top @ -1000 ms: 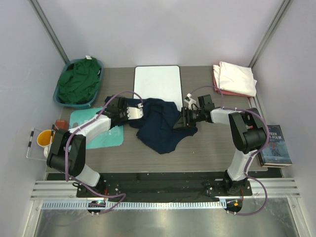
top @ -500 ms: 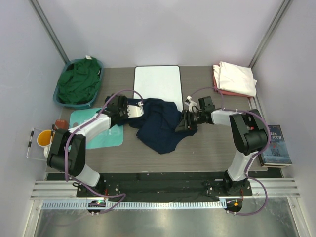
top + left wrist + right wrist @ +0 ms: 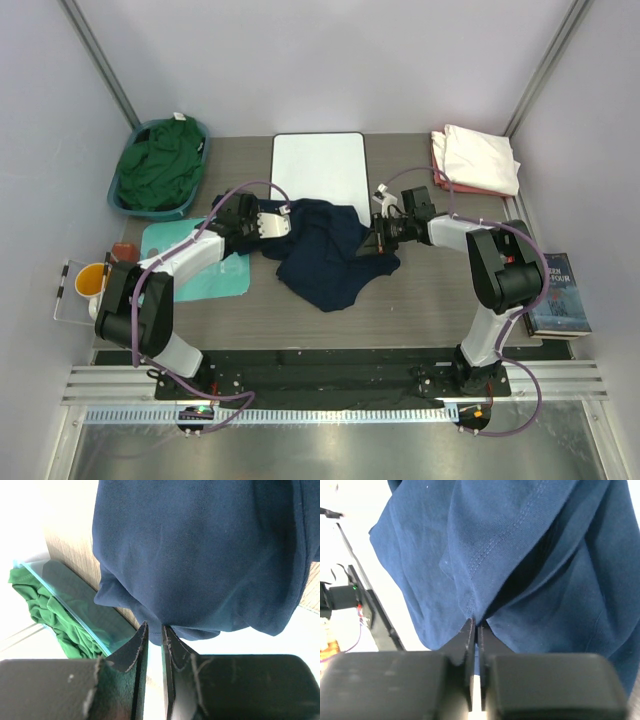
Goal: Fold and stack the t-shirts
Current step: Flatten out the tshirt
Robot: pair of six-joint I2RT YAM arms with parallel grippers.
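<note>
The dark navy t-shirt (image 3: 325, 255) lies crumpled at the table's middle, just in front of the white board. My left gripper (image 3: 283, 219) is slightly open above its left part; the left wrist view shows navy cloth (image 3: 200, 555) beyond the fingers (image 3: 132, 650). My right gripper (image 3: 375, 243) is shut on its right edge; the right wrist view shows a stitched hem (image 3: 480, 560) caught between the jaws. The dark green t-shirt (image 3: 160, 165) lies bunched in a teal basket at the back left. The cream-white t-shirt (image 3: 482, 158) lies folded on the salmon-pink one (image 3: 440, 165) at the back right.
A white rounded board (image 3: 318, 168) lies at the back middle. A teal mat (image 3: 195, 270) lies at the left under my left arm. A clear tray with a yellow cup (image 3: 88, 281) sits at the far left edge. A book (image 3: 560, 295) lies at the right edge.
My right gripper has closed on the navy hem. My left gripper has stayed in place, still above the shirt.
</note>
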